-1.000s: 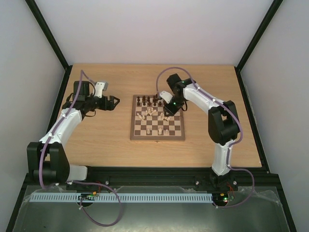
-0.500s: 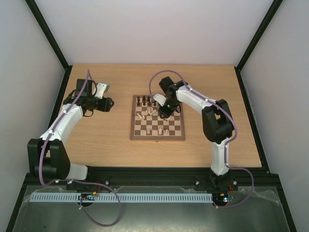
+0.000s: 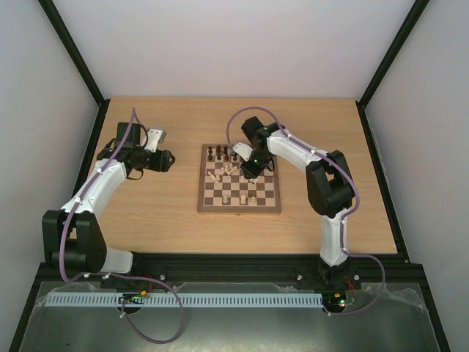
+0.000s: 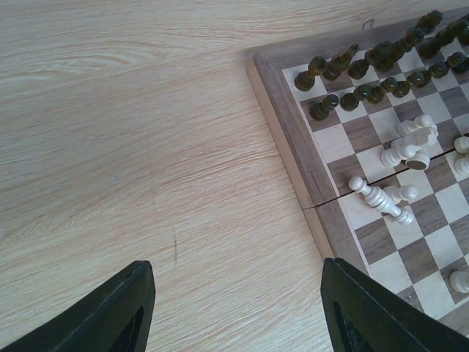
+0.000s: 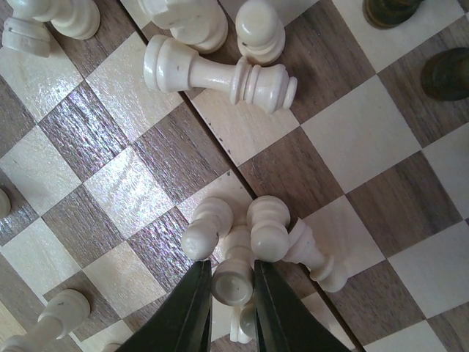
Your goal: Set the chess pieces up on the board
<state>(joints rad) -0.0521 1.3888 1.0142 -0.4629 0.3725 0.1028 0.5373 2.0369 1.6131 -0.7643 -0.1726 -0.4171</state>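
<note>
Right end effector (image 5: 231, 273) pinching 1 cream piece (image 5: 233, 287); its base is hidden in a tight cluster of toppled cream men on the board (image 3: 238, 208). 2 dark pieces (image 5: 448, 73) cut off at frame edge. Left end effector (image 4: 234, 315) spread over the table (image 4: 132, 147), just beside the board's left border, with wide wood alongside. Totals uncountable from above.

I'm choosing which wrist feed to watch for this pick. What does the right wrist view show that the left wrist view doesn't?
Only the right wrist view: the right gripper closed on a cream piece within a tight cluster, and a toppled cream piece up close.
Only the left wrist view: the left gripper open above bare tabletop, the border of the board, and the dark pieces in two rows.
Both: checkered squares, fallen cream pieces and some dark pieces.
</note>
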